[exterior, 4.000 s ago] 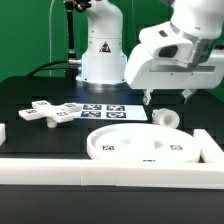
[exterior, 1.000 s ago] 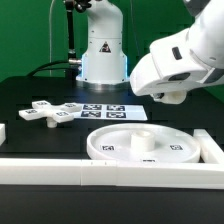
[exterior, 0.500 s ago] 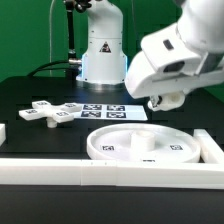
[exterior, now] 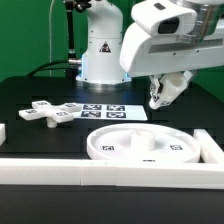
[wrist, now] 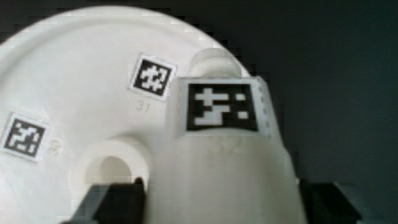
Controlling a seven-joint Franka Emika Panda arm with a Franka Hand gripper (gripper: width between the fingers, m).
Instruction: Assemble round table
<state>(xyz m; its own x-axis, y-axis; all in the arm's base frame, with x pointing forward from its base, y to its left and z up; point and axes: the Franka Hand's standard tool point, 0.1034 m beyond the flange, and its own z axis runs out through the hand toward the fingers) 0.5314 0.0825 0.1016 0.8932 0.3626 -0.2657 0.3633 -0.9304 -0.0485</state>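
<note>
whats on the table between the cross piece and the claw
The marker board lies between the cross piece and the claw holding the cylinder, seen in the exterior view.

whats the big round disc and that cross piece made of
The disc looks like white plastic: matte, even colour, with a smooth moulded rim. The cross piece seems to be the same matte white plastic, judging by its uniform surface and crisp edges.

Round disc [exterior: 100,150]: white, with small black-and-white square tags; cylinder [wrist: 222,165]: white, more than one such tag. Cross-shaped piece [exterior: 50,113]: white, same tags. Table [exterior: 25,92]: black; marker board [exterior: 110,111]: white, black-patterned squares.
</note>
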